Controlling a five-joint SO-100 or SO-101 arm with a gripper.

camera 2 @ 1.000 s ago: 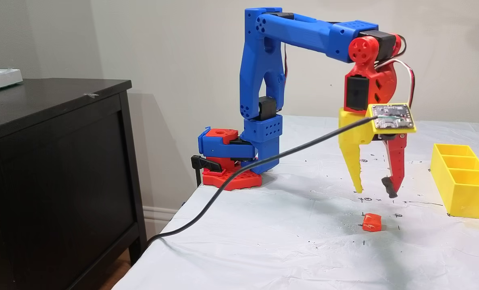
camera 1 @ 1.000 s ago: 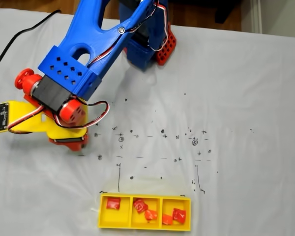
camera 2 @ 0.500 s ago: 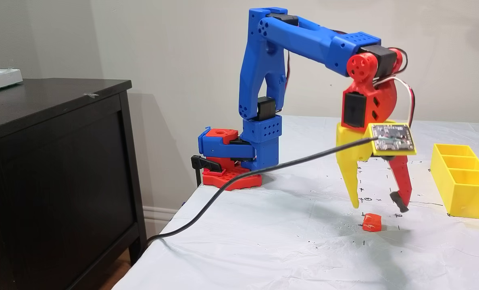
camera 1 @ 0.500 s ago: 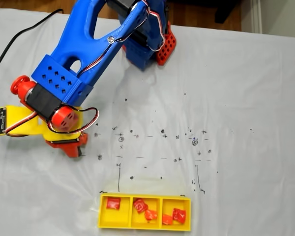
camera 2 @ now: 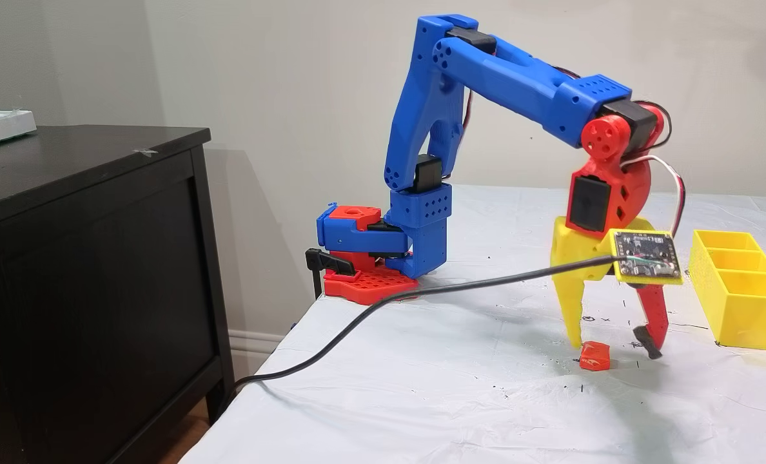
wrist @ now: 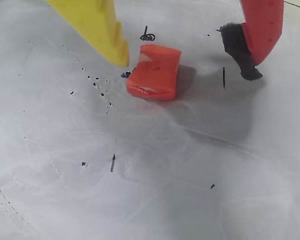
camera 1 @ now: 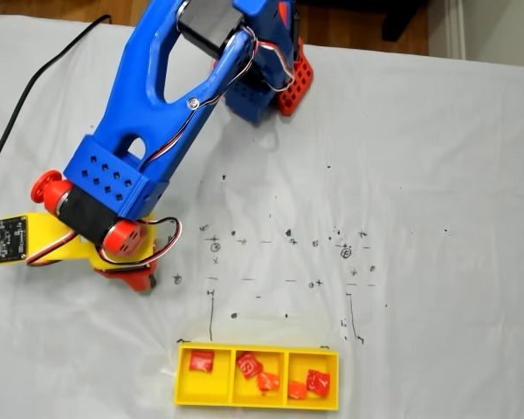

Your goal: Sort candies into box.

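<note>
Hand: the hand (camera 2: 614, 348) is low over the tabletop (camera 2: 422, 399), its two fingers spread wide and gripping nothing; the yellow finger (wrist: 97, 25) and the red finger (wrist: 260, 22) stand on either side of one candy.
Loose candy: an orange candy (wrist: 155, 72) lies flat on the tabletop between the fingers; in the wrist view it is just beside the tip of the yellow finger, and whether they touch cannot be told; the red finger with its black pad (wrist: 237, 47) is clearly apart from it.
Box: the yellow box (camera 1: 257, 401) lies at the bottom edge of a fixed view, well apart from the hand; its three compartments are in a row.
Candies in box: the left compartment has one red candy (camera 1: 202, 360); the middle one has two candies (camera 1: 257, 373); the right one has two candies (camera 1: 309, 384).
Cable: a black cable (camera 2: 383, 309) goes from the hand over the tabletop edge.
Surroundings: small ink marks (camera 1: 288, 234) are spread on the white cover; a dark cabinet (camera 2: 86, 270) stands beside the tabletop.
</note>
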